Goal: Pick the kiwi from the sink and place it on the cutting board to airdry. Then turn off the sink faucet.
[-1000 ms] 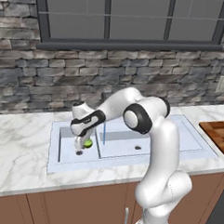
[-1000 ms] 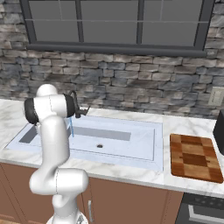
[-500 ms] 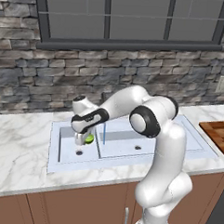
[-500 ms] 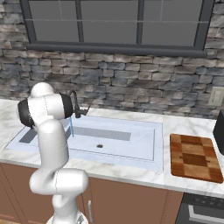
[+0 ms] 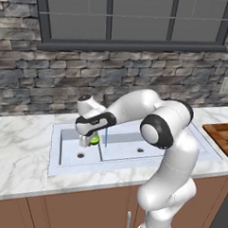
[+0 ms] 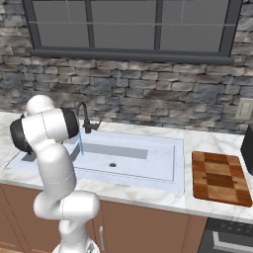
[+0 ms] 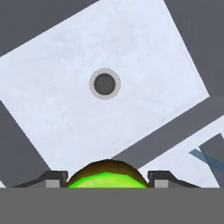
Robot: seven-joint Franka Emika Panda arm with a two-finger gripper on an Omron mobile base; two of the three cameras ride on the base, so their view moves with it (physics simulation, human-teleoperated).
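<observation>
Left base view: white arm bent low from the lower right, reaching left over the sink (image 5: pixel 62 148), a pale double basin set in a marble desk (image 5: pixel 19 144) below a stone wall and a dark-framed window (image 5: pixel 135 20). Gripper (image 5: pixel 89 140) hanging above the smaller left basin, with the kiwi (image 5: pixel 94 140) bright green between its fingers, clear of the basin floor and above and right of that basin's dark drain hole (image 5: pixel 80 155). Second drain hole (image 5: pixel 140 150) in the larger basin. Thin blue stream of water (image 5: pixel 105 137) falling just right of the kiwi, near the divider between basins. Corner of the cutting board (image 5: pixel 222 136) at the far right edge of the desk, close beside the sink.

Right base view: arm rising at lower left, its elbow covering the left end of the sink. Dark slim faucet (image 6: pixel 85 118) upright behind the sink's back rim, small lever at its side, water streaming from its spout. Larger basin open to view with its drain hole. Checkered brown cutting board lying flat on the desk just right of the sink, nothing on it. Dark appliance (image 6: pixel 247 148) at the right edge; wall outlet (image 6: pixel 244 108) above.

Hand view: looking down into the smaller basin, drain hole well ahead. Kiwi sitting at the bottom between the two dark fingertips (image 7: pixel 54 178), green flesh with a brown rim, both tips tight against its sides. Jaws fairly wide, closed on the kiwi.
</observation>
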